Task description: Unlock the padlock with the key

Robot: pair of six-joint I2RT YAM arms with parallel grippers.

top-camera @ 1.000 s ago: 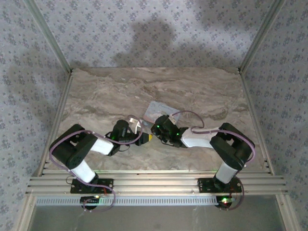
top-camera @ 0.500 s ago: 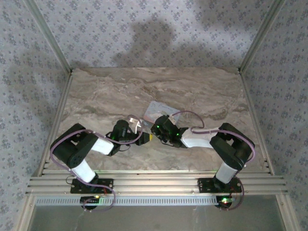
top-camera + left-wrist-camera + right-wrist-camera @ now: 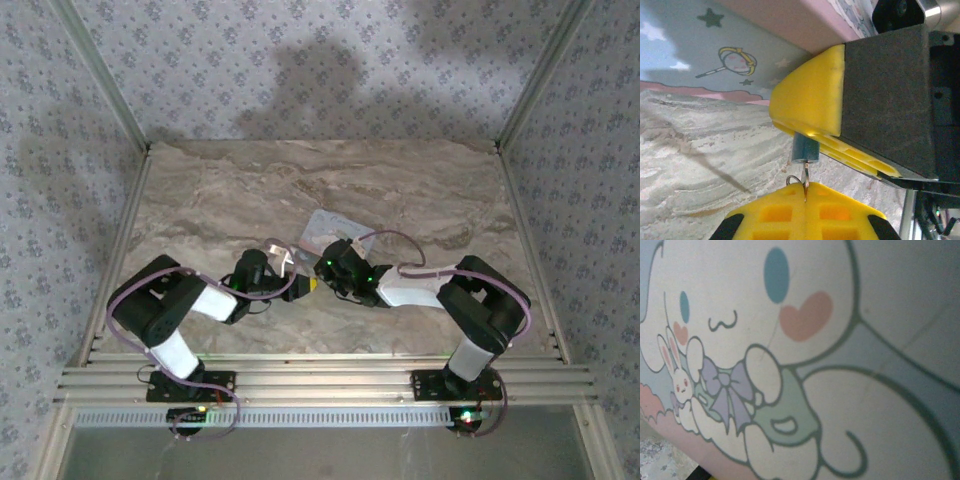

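From above you can hardly make out the padlock: both wrists crowd over it at mid-table, and your right arm [image 3: 410,290] cuts off the near side of the tin [image 3: 330,225]. Left arm [image 3: 215,300] and right arm are folded low, forearms pointing inward, tips meeting. The left wrist view is clearer: your right fingers [image 3: 810,95] are clamped on the small bluish padlock [image 3: 805,148] just beside the tin, over the table [image 3: 690,150]. Your left fingers [image 3: 772,212] are pressed together, pinching the thin key [image 3: 805,181], its tip at the padlock's end face
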